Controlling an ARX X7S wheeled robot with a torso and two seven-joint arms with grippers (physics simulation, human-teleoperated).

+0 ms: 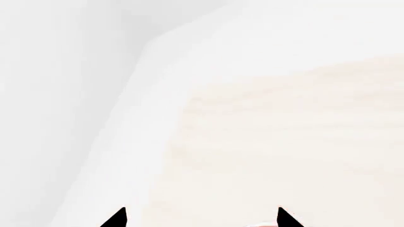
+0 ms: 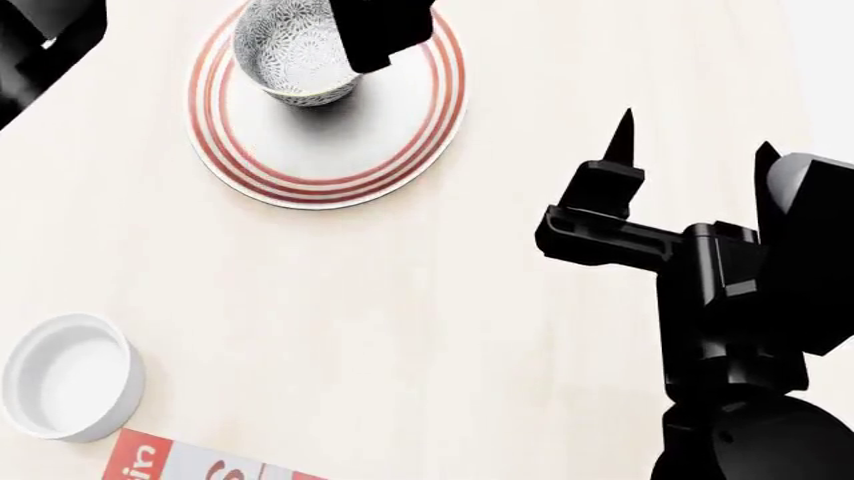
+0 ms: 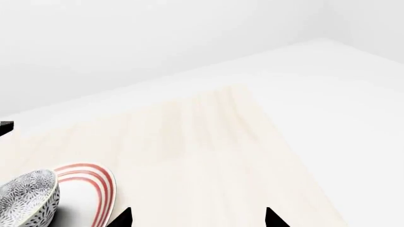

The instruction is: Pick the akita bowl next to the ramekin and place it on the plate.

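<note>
**Bowl Sits on the Plate**

The left gripper (image 1: 200, 218) hangs over the plate with its two tips apart and nothing between them. The right gripper (image 2: 694, 148) waits off to the side, tips apart too. The akita bowl (image 2: 296, 50) stands upright on the plate (image 2: 387, 140). The ramekin (image 2: 70, 377) sits alone, well apart, near a red and white box (image 2: 187, 463) on the table (image 2: 427, 300).

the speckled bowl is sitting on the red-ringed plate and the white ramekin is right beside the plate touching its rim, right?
Not quite. The speckled bowl does sit on the red-ringed plate, but the white ramekin is not touching its rim. The head view shows it well apart from the plate, with bare table between them, near a red and white box.
</note>
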